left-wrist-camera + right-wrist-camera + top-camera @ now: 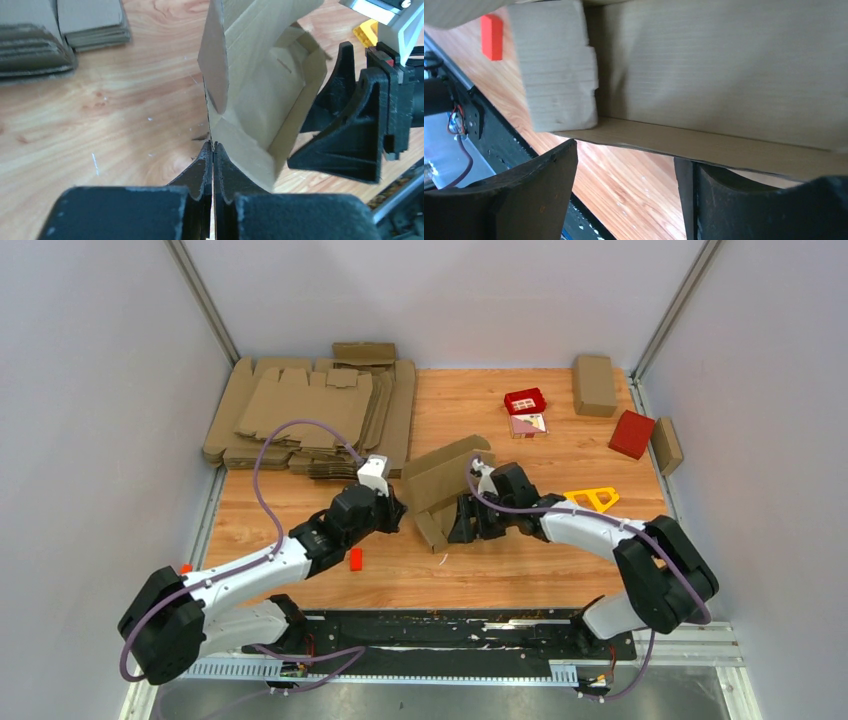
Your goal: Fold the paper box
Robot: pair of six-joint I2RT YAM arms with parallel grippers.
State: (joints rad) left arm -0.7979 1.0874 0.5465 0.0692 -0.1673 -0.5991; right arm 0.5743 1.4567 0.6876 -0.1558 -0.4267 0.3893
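No readable text, labels or signs

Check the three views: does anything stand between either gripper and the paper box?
Nothing visible does. The left gripper is shut on a panel edge of the paper box; the right gripper, jaws open, sits right against it.

Brown paper box [443, 485] — half-folded, tilted, flaps open, mid-table.

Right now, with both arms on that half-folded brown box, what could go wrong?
1. The left pincer pinches only a thin edge of the paper box; the cardboard might slip out or tear.
2. The right pincer is open around a lower panel; pushing could crumple it instead of folding along the crease.
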